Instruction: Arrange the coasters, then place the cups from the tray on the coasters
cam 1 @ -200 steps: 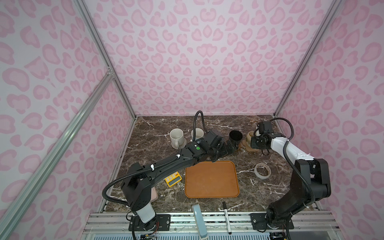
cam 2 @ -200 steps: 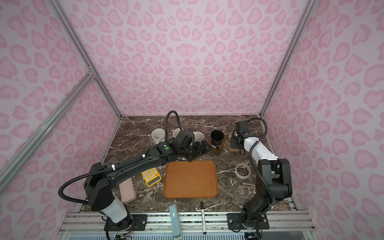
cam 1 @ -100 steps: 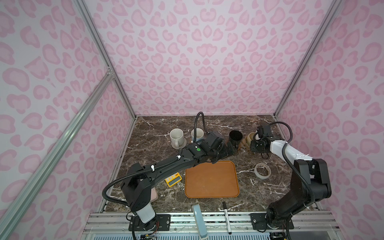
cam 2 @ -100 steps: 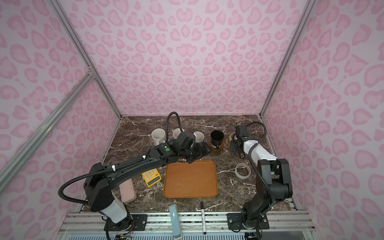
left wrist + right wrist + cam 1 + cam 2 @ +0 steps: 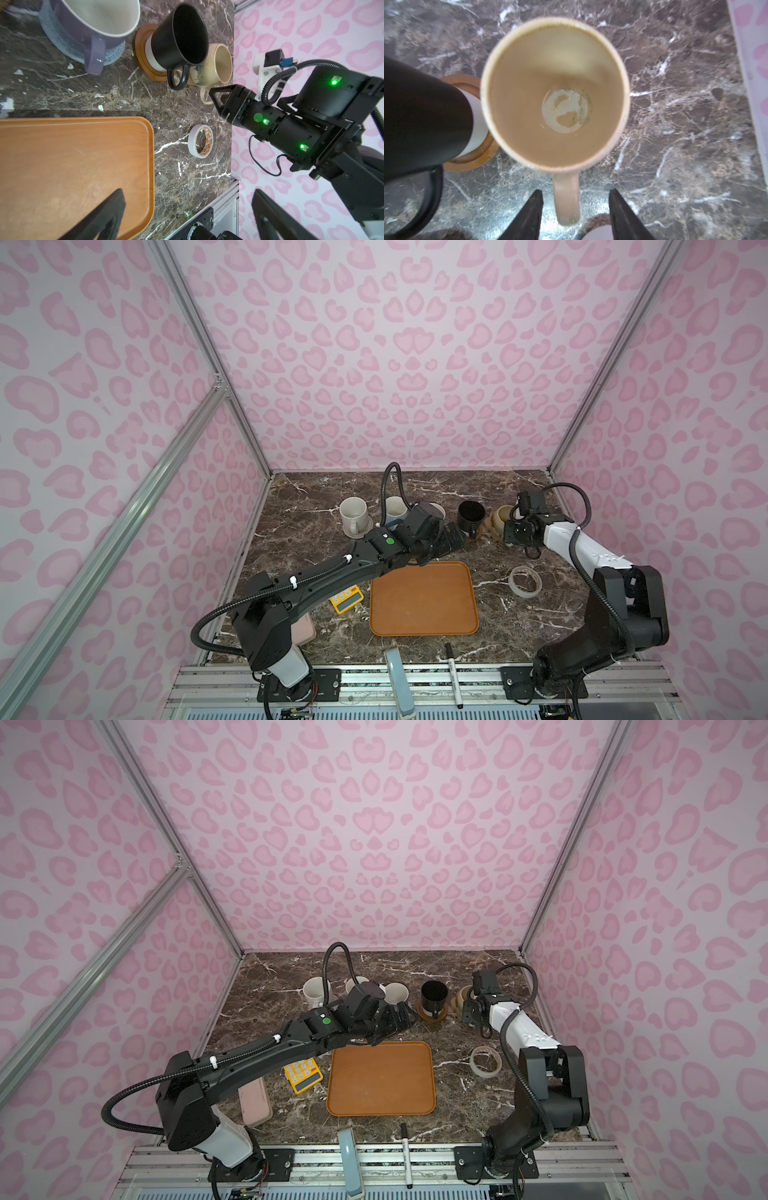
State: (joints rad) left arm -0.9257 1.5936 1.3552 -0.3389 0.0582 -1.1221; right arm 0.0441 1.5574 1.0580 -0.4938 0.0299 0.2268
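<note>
1. My right jaws stand partly open astride the handle of the cream mug [image 5: 556,93], touching neither side.
2. That mug stands upright at the far right of the counter [image 5: 316,531], seemingly on the paw-shaped mat [image 5: 491,526], just beside the black mug [image 5: 471,514] on its brown disc [image 5: 141,62].
3. I judge it stiff, glazed, slippery and breakable; the handle is the sure hold.
4. My right arm stretches toward the back, wrist low; my left jaws gape wide and empty near the far edge of the tray [image 5: 424,597].
</note>
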